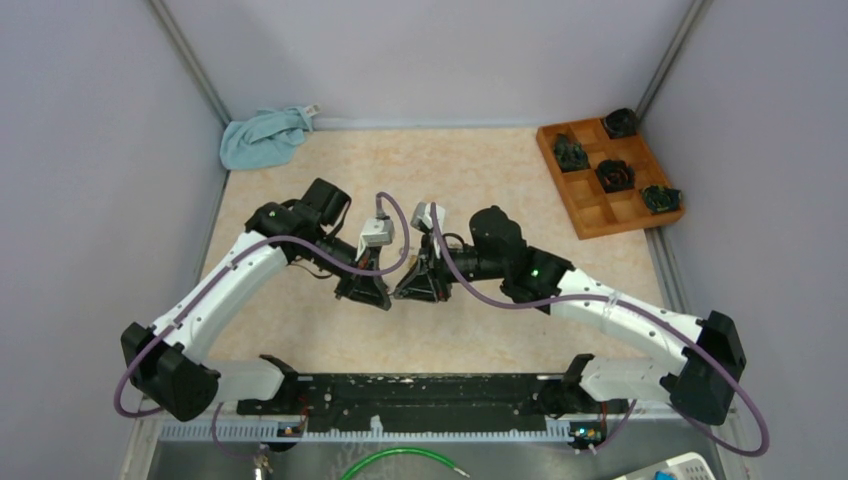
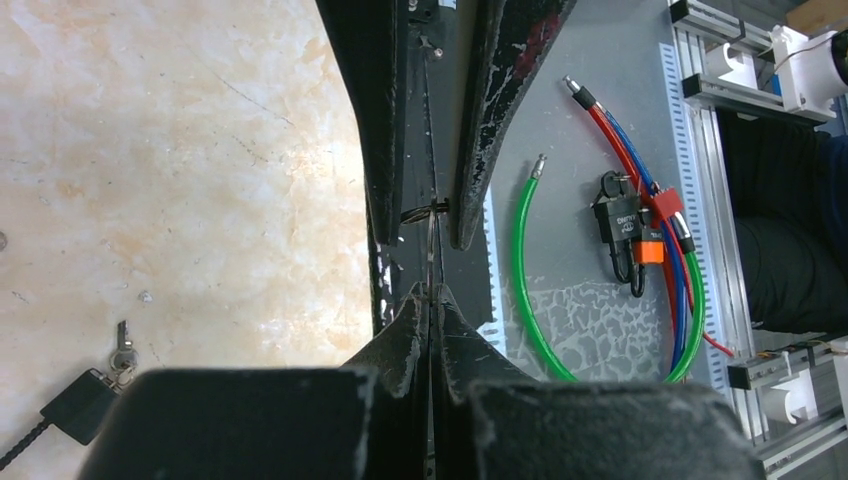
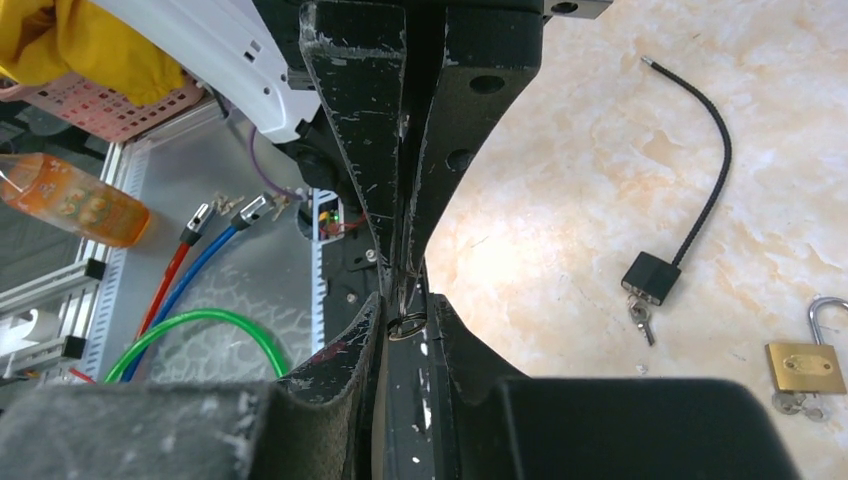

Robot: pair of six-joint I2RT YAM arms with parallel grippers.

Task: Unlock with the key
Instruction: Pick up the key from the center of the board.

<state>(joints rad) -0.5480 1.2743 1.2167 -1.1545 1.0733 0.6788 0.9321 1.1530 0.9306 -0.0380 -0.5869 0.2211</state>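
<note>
My two grippers meet tip to tip in mid-air over the marble table top [image 1: 470, 170]. The left gripper [image 2: 432, 292] is shut on a thin metal key [image 2: 432, 255], seen edge-on and sticking out past its tips. The key's ring [image 3: 405, 325] sits between the narrow jaws of my right gripper [image 3: 407, 300], which close on it. On the table lie a black cable lock [image 3: 652, 275] with a small key [image 3: 640, 318] in it, and a brass padlock [image 3: 800, 365], shackle up. Both locks are partly hidden in the top view.
A wooden compartment tray [image 1: 590, 215] with dark objects stands at the back right. A blue cloth [image 1: 262, 137] lies in the back left corner. Green [image 2: 520, 290], red and blue cables lie off the table's near edge, beside the arm bases.
</note>
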